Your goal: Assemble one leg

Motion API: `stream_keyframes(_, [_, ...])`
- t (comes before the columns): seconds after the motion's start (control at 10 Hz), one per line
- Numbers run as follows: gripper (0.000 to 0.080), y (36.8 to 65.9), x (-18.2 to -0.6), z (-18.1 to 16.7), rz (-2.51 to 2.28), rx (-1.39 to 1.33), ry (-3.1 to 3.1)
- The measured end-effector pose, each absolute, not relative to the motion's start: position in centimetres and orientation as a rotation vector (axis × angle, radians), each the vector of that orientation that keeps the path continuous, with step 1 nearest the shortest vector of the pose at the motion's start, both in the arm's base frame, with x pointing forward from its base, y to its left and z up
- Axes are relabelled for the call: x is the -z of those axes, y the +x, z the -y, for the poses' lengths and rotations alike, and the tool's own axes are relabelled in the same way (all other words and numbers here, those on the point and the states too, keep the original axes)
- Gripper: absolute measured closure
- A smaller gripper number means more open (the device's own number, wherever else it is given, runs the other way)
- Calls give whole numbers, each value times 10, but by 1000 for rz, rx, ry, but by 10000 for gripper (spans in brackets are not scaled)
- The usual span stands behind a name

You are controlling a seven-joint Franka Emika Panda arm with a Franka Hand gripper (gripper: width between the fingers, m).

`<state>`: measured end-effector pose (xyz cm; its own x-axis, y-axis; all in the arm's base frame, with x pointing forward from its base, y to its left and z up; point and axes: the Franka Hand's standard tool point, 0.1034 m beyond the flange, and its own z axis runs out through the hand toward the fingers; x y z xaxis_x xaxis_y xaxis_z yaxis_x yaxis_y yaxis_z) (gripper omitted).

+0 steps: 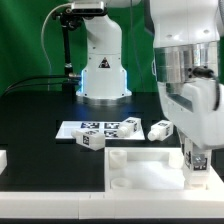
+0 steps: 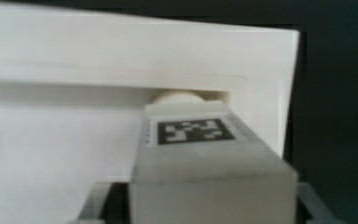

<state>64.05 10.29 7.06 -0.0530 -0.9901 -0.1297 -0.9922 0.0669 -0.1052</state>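
My gripper (image 1: 197, 160) stands over the near corner of the large white square tray (image 1: 140, 168) on the exterior view's right. In the wrist view the gripper (image 2: 208, 205) is shut on a leg (image 2: 197, 150), a white block with a black-and-white tag on its upper face. The leg's rounded tip (image 2: 185, 100) sits at a notch in the corner of the tray (image 2: 69, 110); I cannot tell whether it is seated. Three more legs lie on the table: one (image 1: 92, 140) in front of the marker board, one (image 1: 131, 125) at its end, one (image 1: 160, 129) beside my gripper.
The marker board (image 1: 90, 127) lies flat behind the tray. The robot base (image 1: 103, 75) stands at the back centre. A white part (image 1: 3, 160) shows at the exterior view's left edge. Green curtains close off the back.
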Motion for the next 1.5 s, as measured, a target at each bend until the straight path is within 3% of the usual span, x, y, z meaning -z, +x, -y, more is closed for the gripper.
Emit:
stream_keyframes(0.1, [513, 640, -70, -103, -2173, -19, -2035])
stream_keyframes(0.2, [348, 640, -70, -103, -2130, -14, -2080])
stream_keyframes(0.3, [348, 641, -70, -103, -2055, 1, -2155])
stream_keyframes(0.4, [199, 642, -71, -104, -1798, 43, -2367])
stream_keyframes(0.6, [159, 642, -71, -110, -1396, 82, -2624])
stream_keyframes(1.2, [151, 645, -71, -104, -773, 164, -2909])
stream_keyframes(1.3, [237, 645, -71, -104, -826, 160, -2893])
stream_keyframes(1.4, [373, 645, -71, -104, -826, 160, -2893])
stream_keyframes(1.5, [373, 645, -71, -104, -868, 157, -2878])
